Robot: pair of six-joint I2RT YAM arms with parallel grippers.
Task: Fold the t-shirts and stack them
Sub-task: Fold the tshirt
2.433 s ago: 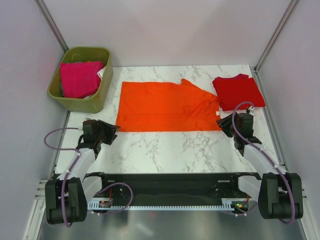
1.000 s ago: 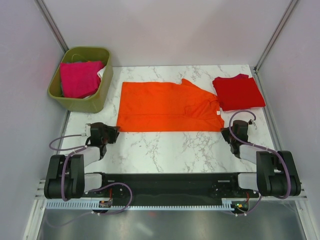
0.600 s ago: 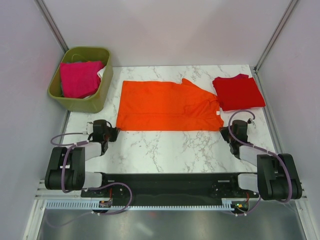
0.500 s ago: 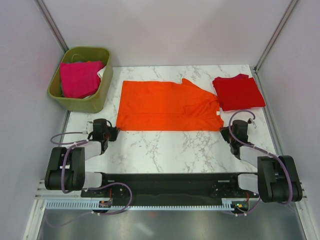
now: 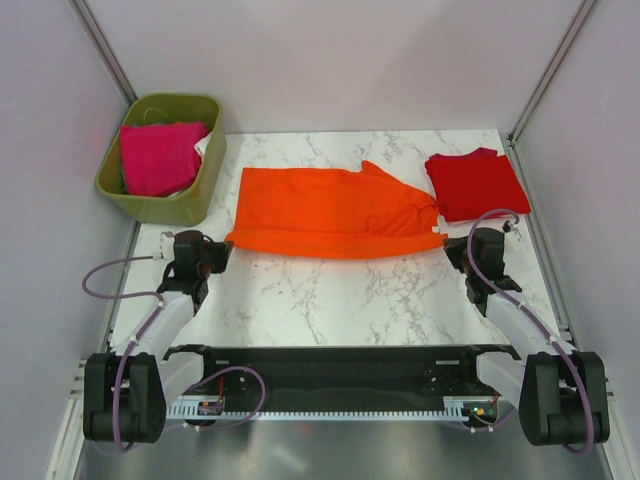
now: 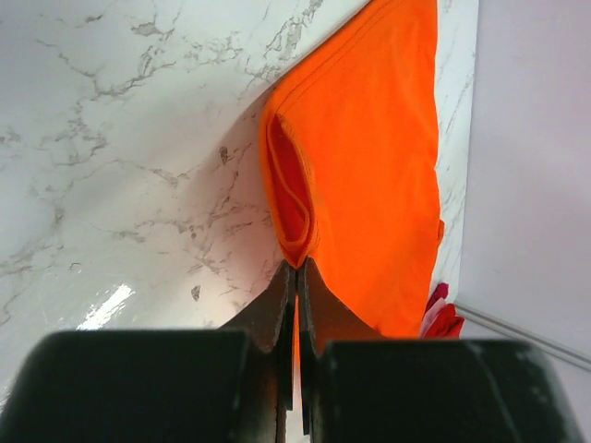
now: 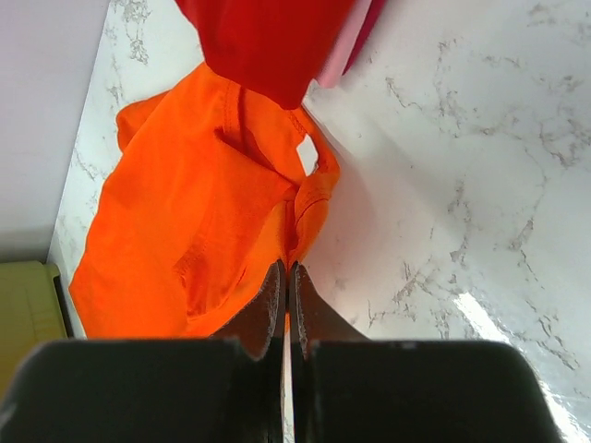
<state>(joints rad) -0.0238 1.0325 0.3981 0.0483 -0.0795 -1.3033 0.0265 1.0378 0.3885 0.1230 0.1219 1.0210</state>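
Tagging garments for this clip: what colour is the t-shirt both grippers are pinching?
Solid orange t-shirt, no pattern; shows best in the top external view.

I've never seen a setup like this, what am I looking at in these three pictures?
These are two robot arms bolted at the near edge of a white marble-pattern table. The wide picture looks down from above and behind them. The other two come from a camera on each wrist, so the dark shapes at the bottom are that arm's own fingers. An orange cloth t-shirt lies spread in the middle. The left gripper and right gripper are both shut on it, pinching its near edge at either end. A folded red cloth t-shirt lies at the right; a magenta pink t-shirt sits in the olive-green plastic bin.
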